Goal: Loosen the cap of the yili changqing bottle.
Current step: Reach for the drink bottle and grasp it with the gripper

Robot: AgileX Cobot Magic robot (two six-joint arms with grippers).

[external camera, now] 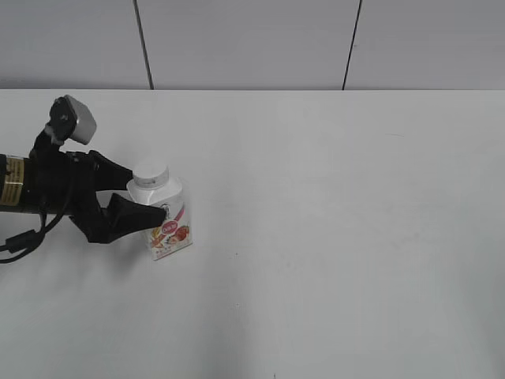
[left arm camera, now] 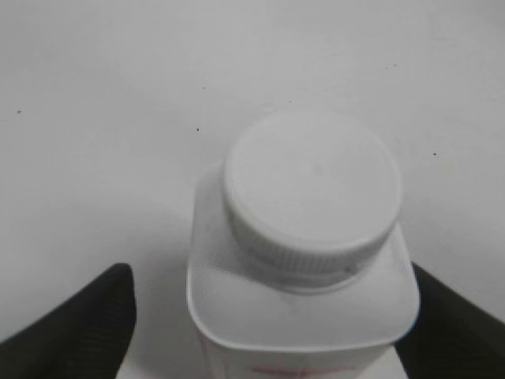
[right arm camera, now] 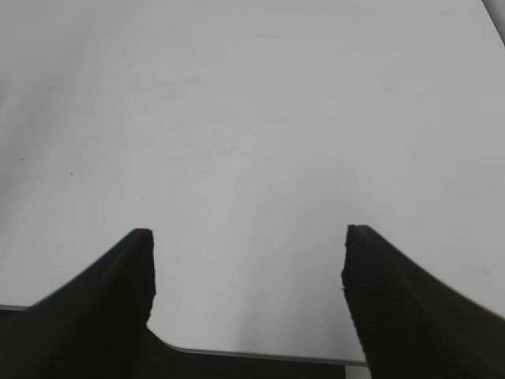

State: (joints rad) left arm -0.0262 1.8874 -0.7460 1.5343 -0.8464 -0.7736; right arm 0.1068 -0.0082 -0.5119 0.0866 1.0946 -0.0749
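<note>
even, bright, diffuse light; faint soft shadows; the left wrist view is slightly blurred up close.

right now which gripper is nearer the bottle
Left. The left gripper straddles the bottle below its cap; the right gripper sees only bare table.

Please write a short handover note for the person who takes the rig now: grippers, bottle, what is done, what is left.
Left gripper: jaws either side of the bottle body; contact cannot be judged.
Right gripper: open, empty, above bare table, outside the exterior view.
Bottle: upright on the table, left side. Cap: on the neck, untouched.
Done: left arm at the bottle.
Left: hold the body, bring the right gripper over, loosen the cap.
</note>
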